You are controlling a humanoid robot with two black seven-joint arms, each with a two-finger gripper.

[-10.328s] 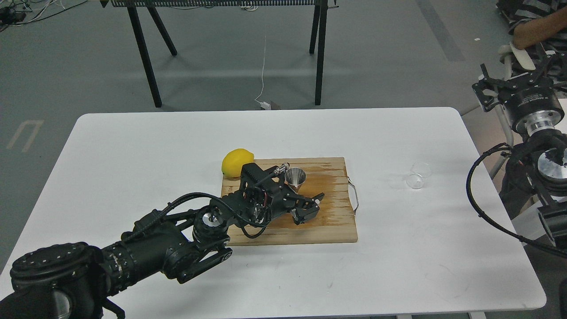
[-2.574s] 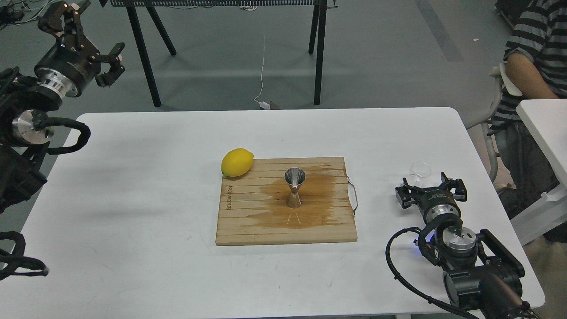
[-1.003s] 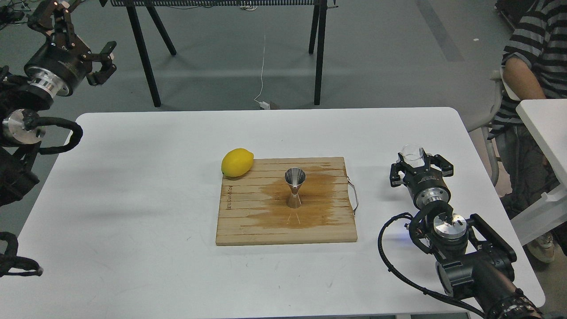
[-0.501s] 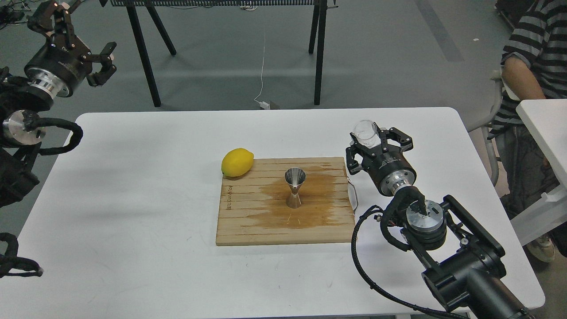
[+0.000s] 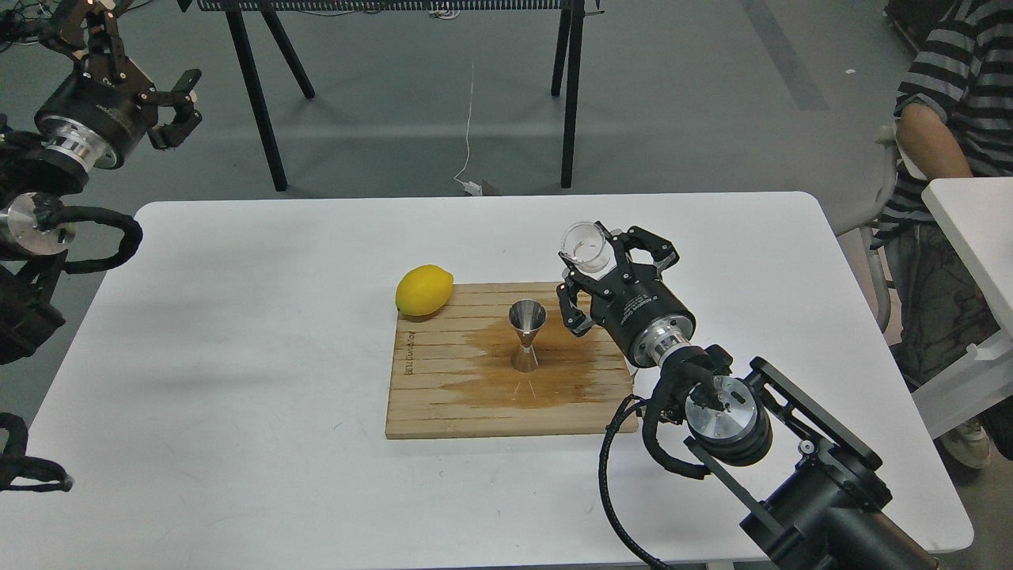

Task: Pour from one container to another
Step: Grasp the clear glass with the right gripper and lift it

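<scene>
My right gripper (image 5: 595, 261) is shut on the small clear cup (image 5: 584, 245), holding it in the air over the right part of the wooden board (image 5: 443, 396). The cup tilts slightly left, up and to the right of the steel jigger (image 5: 527, 335). That hourglass-shaped jigger stands upright at the board's middle, on a dark wet stain. My left gripper (image 5: 119, 59) is raised far off at the upper left, beyond the table edge, with its fingers spread and nothing between them.
A yellow lemon (image 5: 424, 290) rests at the board's back left corner. The board has a metal handle on its right side, partly behind my arm. A seated person (image 5: 950, 103) and a second white table (image 5: 977, 229) are at the right. Black trestle legs (image 5: 261, 103) stand behind.
My right arm has carried the clear cup up off the table's right side and leftward, from beside the board to over its right part near the jigger. The left gripper has risen from over the board.
</scene>
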